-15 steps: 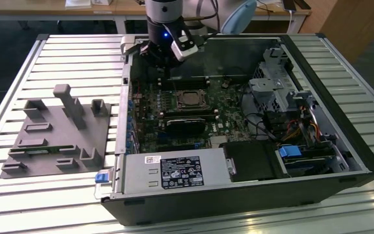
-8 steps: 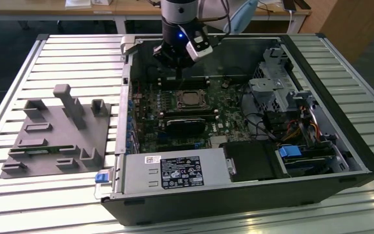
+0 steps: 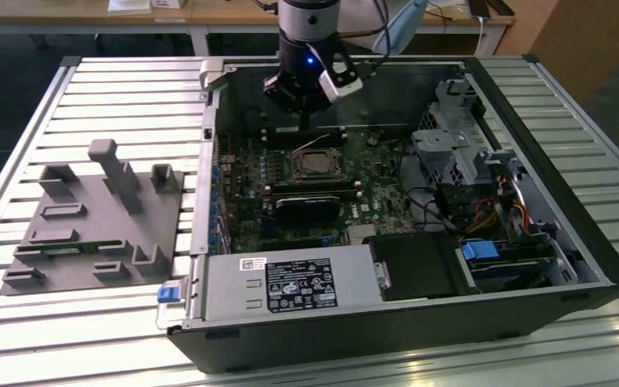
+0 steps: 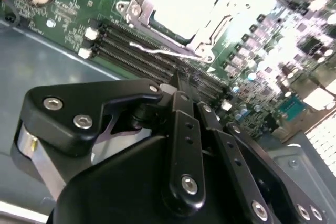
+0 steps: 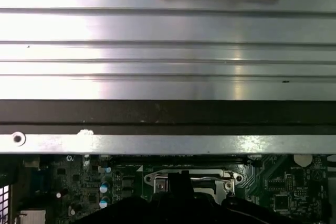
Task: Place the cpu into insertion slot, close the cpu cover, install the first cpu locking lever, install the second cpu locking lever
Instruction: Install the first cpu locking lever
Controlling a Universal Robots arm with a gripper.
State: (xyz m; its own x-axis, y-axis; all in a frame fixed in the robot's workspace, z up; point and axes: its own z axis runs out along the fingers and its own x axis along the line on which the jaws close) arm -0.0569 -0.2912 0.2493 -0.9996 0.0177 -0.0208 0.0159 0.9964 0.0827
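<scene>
Just beyond the claw (image 4: 177, 81), the cpu (image 4: 184, 3)

Workshop: slatted aluminium bench (image 3: 105, 89) (opened computer case (image 3: 396, 330))

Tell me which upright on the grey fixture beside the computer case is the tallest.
The middle upright of the far row in the exterior view: it rises well above the shorter blocks flanking it.
</scene>
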